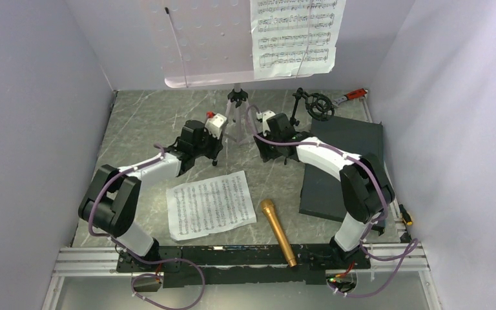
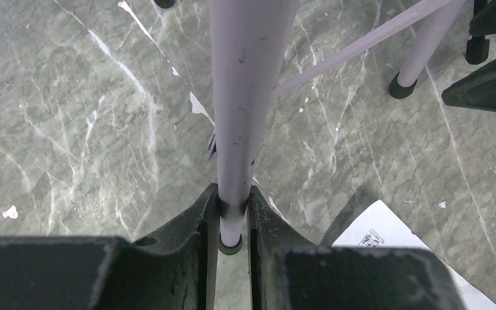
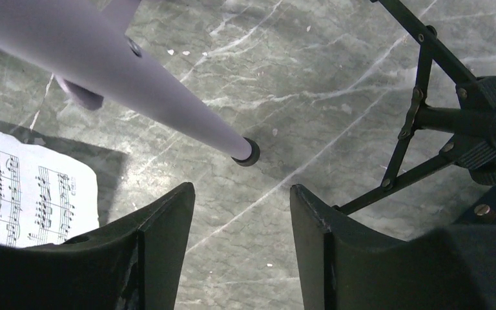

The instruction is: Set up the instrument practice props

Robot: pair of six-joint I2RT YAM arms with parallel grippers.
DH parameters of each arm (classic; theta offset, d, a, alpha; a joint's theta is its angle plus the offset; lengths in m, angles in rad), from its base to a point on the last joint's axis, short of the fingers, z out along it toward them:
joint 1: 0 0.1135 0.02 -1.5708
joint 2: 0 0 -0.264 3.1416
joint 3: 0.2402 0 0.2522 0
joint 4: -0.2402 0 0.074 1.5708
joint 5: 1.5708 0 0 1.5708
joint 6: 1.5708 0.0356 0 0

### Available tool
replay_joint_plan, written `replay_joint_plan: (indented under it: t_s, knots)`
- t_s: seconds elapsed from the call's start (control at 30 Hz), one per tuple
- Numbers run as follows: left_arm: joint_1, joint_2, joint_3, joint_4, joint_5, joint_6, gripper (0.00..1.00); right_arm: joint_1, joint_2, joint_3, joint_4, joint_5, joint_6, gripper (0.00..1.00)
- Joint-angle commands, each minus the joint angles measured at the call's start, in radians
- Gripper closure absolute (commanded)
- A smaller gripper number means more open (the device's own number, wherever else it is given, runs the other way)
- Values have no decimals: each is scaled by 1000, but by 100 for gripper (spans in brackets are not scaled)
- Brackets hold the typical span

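Lilac music stand (image 1: 206, 45) at upper centre of the overhead view. The left gripper (image 2: 234, 203) is clamped on one leg. The right gripper (image 3: 242, 200) holds its jaws apart, another leg's foot just above them in frame.

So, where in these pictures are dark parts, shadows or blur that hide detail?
Top external view: even, soft light; the pale lilac perforated music stand is cut off at the upper edge. Left wrist view: the left gripper is almost black, detail lost. Right wrist view: a dark shadow lies on the grey marble table beside the white printed music sheet, whose notes are sharp.
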Motion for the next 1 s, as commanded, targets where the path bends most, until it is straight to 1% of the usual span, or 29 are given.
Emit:
replay_joint_plan:
  t_s: [0.0,0.07,0.1,0.2,0.27,0.33,0.37,0.5,0.53,0.63,0.73,0.8,0.9,0.97]
  knots:
    - [-31,-30,-37,-82,-32,-37,93,-1,-67,-19,15,1,12,38]
    - [-35,-32,-40,-82,-40,-37,91,0,-83,-28,14,1,18,34]
    - [-35,-33,-42,-81,-44,-65,89,-1,-92,-33,13,5,23,32]
    - [-36,-43,-45,-78,-58,-83,79,0,-126,-45,5,41,47,25]
    - [-36,-56,-48,-74,-72,-92,70,-1,-153,-55,0,61,61,21]
    - [-36,-74,-54,-68,-79,-102,57,0,-181,-69,-5,61,69,18]
    - [-37,-84,-59,-64,-82,-107,53,1,-197,-77,-9,55,72,17]
    - [-36,-155,-93,-56,-105,-142,38,2,-273,-133,-14,-6,103,14]
    - [-36,-174,-106,-53,-109,-150,33,2,-293,-150,-13,-19,114,13]
    - [-37,-247,-145,-64,-119,-176,25,17,-343,-202,-10,-85,142,11]
    - [-36,-332,-188,-99,-147,-221,17,54,-374,-252,-4,-113,166,10]
    - [-35,-393,-210,-134,-167,-259,15,79,-378,-279,6,-132,186,10]
    - [-35,-463,-236,-231,-258,-333,13,123,-369,-327,57,-181,228,10]
    - [-34,-499,-250,-308,-330,-413,10,141,-355,-360,95,-222,264,10]
